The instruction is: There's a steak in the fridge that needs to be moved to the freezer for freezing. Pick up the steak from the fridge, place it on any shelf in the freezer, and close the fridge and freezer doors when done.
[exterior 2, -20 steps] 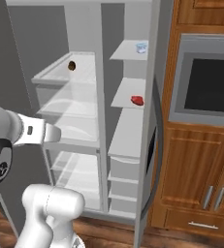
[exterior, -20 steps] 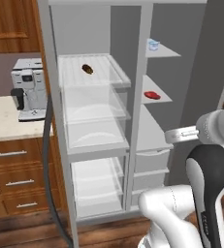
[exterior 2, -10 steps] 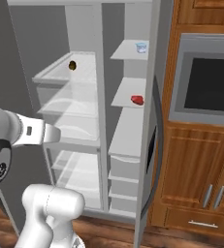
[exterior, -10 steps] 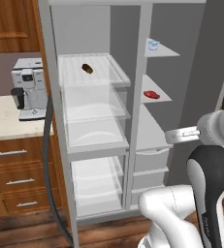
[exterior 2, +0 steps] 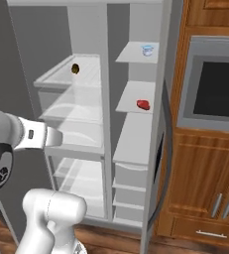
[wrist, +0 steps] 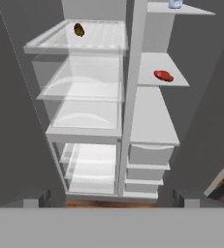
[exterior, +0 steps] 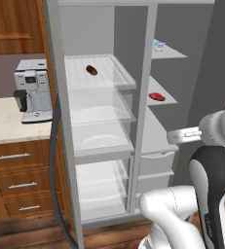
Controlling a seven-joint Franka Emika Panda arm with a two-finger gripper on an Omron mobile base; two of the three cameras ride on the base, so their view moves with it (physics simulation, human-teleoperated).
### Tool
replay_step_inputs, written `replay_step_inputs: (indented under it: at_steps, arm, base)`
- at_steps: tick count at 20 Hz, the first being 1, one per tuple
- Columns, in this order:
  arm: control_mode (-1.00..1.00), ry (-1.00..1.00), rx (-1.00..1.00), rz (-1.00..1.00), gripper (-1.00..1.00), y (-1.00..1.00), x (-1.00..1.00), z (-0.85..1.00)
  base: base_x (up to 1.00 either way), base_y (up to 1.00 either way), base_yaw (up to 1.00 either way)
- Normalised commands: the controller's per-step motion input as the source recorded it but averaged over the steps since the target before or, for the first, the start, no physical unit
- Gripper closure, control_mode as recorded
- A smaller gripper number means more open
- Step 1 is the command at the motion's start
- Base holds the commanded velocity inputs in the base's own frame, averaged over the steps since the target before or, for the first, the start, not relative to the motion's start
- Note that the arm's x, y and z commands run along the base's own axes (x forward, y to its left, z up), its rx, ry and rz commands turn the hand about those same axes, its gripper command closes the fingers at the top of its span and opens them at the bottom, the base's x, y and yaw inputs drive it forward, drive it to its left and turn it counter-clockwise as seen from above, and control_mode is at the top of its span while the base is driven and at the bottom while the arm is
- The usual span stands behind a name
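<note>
**Open fridge and freezer, steak not yet transferred.** A small flattish bright red item [wrist: 164, 75] lies on a solid light-grey shelf [wrist: 152, 68] of the narrow grey freezer [exterior: 155, 131]. It sits near the shelf's front edge; the steak has yet to be picked up and placed.

Your hand [wrist: 111, 197] hangs back from the cabinet with its fingers spread wide, holding nothing.

Both tall light-grey doors stand open: the fridge door [wrist: 11, 121] on one side and the freezer door [wrist: 205, 97] on the other. Moving the steak to the freezer, then closing them, is what remains.

In the wider glass-shelved fridge [exterior: 99, 141], the dark brown oblong steak [exterior: 91, 70] rests on the top shelf. A small clear cup [exterior: 159, 46] sits on the shelf above the red item. Nothing appears to block either door's swing, though the arm itself is close in front of the opening.
</note>
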Motion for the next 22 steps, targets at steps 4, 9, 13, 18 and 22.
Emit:
replay_step_inputs:
  at_steps: [4, 9, 13, 18, 22]
  arm:
    - [1.0, 0.0, 0.0, 0.0, -1.0, 0.0, 0.0, 0.0]
    - [1.0, 0.0, 0.0, 0.0, -1.0, 0.0, 0.0, 0.0]
    - [1.0, 0.0, 0.0, 0.0, -1.0, 0.0, 0.0, 0.0]
    - [1.0, 0.0, 0.0, 0.0, -1.0, 0.0, 0.0, 0.0]
    - [1.0, 0.0, 0.0, 0.0, -1.0, 0.0, 0.0, 0.0]
  base:
    - [0.27, 0.43, 0.0]
    - [-0.12, 0.0, 0.0]
    - [-0.64, 0.0, 0.0]
    - [-0.25, 0.0, 0.0]
    - [0.19, -0.09, 0.0]
